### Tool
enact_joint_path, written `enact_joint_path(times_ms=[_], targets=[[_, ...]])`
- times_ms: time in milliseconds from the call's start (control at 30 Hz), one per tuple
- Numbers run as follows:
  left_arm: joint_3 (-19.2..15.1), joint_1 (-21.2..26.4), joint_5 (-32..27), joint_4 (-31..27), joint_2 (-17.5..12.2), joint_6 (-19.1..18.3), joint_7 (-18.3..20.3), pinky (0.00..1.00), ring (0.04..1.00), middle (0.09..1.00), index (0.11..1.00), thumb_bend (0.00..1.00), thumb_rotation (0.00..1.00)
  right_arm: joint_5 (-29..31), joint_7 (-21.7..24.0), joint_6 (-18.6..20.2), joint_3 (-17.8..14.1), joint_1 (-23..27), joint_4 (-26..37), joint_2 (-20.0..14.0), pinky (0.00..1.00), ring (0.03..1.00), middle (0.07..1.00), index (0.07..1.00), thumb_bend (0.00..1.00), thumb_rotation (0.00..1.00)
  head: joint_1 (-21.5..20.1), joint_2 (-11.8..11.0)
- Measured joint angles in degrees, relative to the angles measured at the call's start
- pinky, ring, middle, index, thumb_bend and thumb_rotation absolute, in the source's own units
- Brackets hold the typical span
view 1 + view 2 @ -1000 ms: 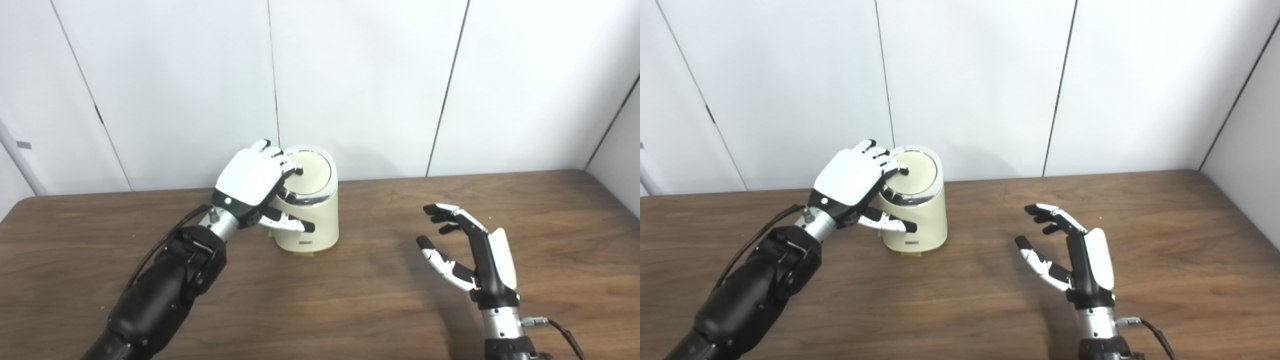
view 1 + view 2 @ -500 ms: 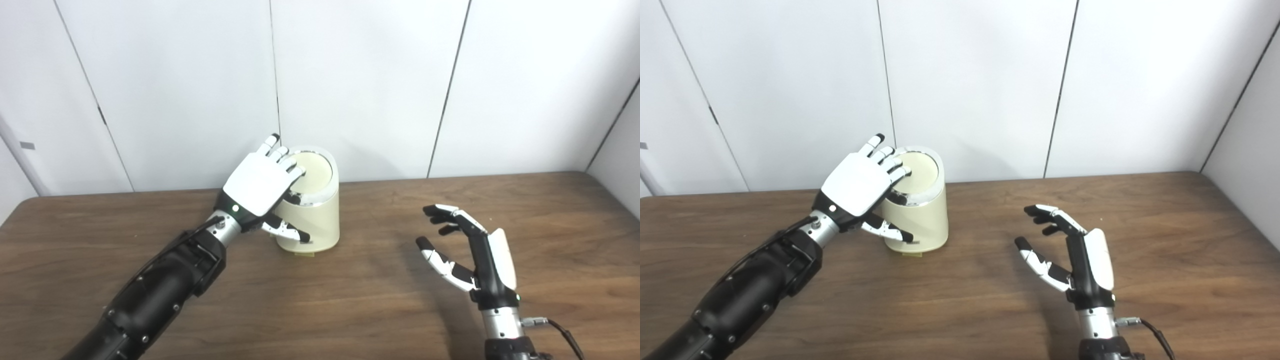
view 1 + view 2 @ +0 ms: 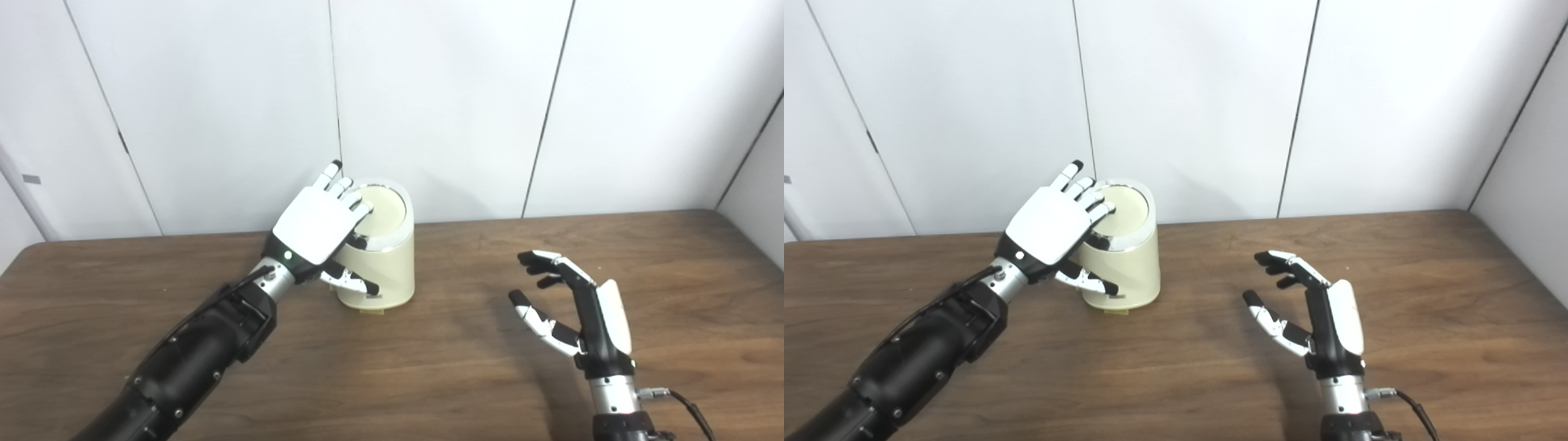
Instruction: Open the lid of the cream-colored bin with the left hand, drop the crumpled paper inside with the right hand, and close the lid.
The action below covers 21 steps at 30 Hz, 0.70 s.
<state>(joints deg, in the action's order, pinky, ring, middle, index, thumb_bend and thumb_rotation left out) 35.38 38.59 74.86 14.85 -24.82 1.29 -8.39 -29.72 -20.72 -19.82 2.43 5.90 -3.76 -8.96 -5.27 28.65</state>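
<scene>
Left robot hand (image 3: 1047, 225) spread over closed cream bin (image 3: 1123, 263), perhaps touching lid (image 3: 1123, 211), right robot hand (image 3: 1312, 306) empty

Twin head views, angled down, same table (image 3: 429, 367).

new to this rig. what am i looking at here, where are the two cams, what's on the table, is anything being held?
It's a humanoid robot with two arms, each ending in a hand with fingers and a thumb. Both pictures come from two cameras side by side on its head, looking down at the work, so they show one scene from slightly different spots; the arms enter from the bottom edge.

On the wooden table stands a cream-colored bin near the back wall, with its round lid down. The left hand rests over the bin's left edge, fingers stretched out across the lid and thumb at the bin's side; it grips nothing. The right hand hovers over bare table to the right, open and empty.

No crumpled paper shows in either view, so nothing is held.
</scene>
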Motion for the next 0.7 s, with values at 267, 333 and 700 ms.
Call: enact_joint_path(times_ms=[267, 333, 700], targets=[[-8.08, -5.46, -9.67, -7.52, 1.10, 0.55, 2.52, 1.00, 0.865, 0.802, 0.795, 0.80, 0.88, -0.27, 0.07, 0.14, -0.05, -0.43, 0.95, 0.06, 0.52, 0.644, 0.679, 0.681, 0.27, 0.43, 0.18, 0.09], [-9.79, -5.90, -11.25, -9.48, 1.27, 0.53, 3.51, 1.00, 0.858, 0.794, 0.799, 0.79, 0.86, -0.41, 0.04, 0.12, -0.07, -0.42, 0.90, 0.05, 0.52, 0.643, 0.678, 0.679, 0.27, 0.41, 0.18, -0.17], [-15.27, -5.79, -13.51, -13.98, 3.43, 1.87, 2.73, 1.00, 0.927, 0.888, 0.910, 0.78, 0.82, -0.62, -0.20, 0.08, -0.04, -0.30, 0.67, 0.08, 0.52, 0.640, 0.678, 0.682, 0.28, 0.45, 0.35, -0.44]])
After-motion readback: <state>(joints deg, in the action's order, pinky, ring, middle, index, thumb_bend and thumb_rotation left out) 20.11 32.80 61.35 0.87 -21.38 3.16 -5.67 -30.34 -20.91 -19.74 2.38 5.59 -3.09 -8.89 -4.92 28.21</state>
